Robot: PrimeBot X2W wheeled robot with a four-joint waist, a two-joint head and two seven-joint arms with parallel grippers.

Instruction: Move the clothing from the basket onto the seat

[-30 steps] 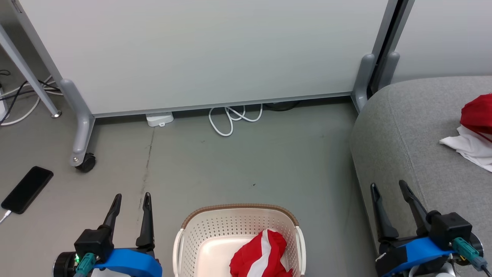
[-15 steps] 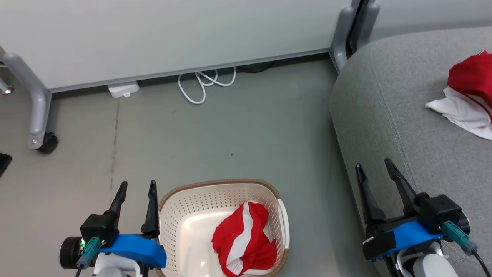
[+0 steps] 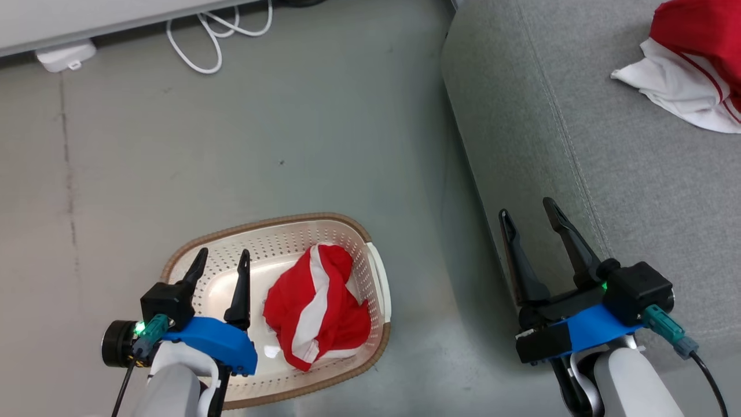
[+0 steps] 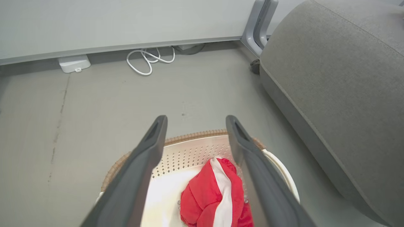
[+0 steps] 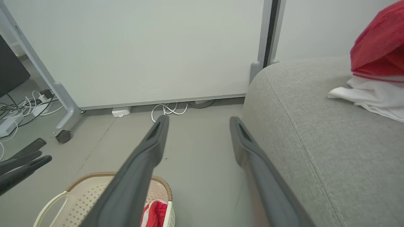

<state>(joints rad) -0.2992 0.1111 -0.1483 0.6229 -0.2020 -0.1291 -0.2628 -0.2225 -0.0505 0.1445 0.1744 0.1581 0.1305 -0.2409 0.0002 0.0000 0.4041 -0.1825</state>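
One red garment with a white band [image 3: 315, 307] [image 4: 214, 197] [image 5: 154, 212] lies bunched in the right half of the cream basket [image 3: 370, 272] [image 4: 189, 138] [image 5: 91, 183] on the floor. Another red and white garment [image 3: 689, 58] [image 5: 375, 69] rests on the grey seat [image 3: 579, 116] [image 4: 331, 78] [image 5: 315, 126] at the upper right. My left gripper [image 3: 223, 258] [image 4: 194, 121] hangs open over the basket's left half, just left of the garment, holding nothing. At the seat's left edge, my right gripper [image 3: 528, 209] [image 5: 199, 121] stands open and empty.
A white coiled cable [image 3: 214, 35] [image 4: 148, 58] [image 5: 169, 110] and a white adapter box [image 3: 61, 55] [image 4: 74, 63] lie on the grey floor by the panel's base. In the right wrist view a wheeled panel leg [image 5: 64, 132] and more cables [image 5: 19, 107] sit at the left.
The head camera has tilted down and turned, so the basket and seat show more fully. My left gripper has come over the basket's left half; both grippers stay open.
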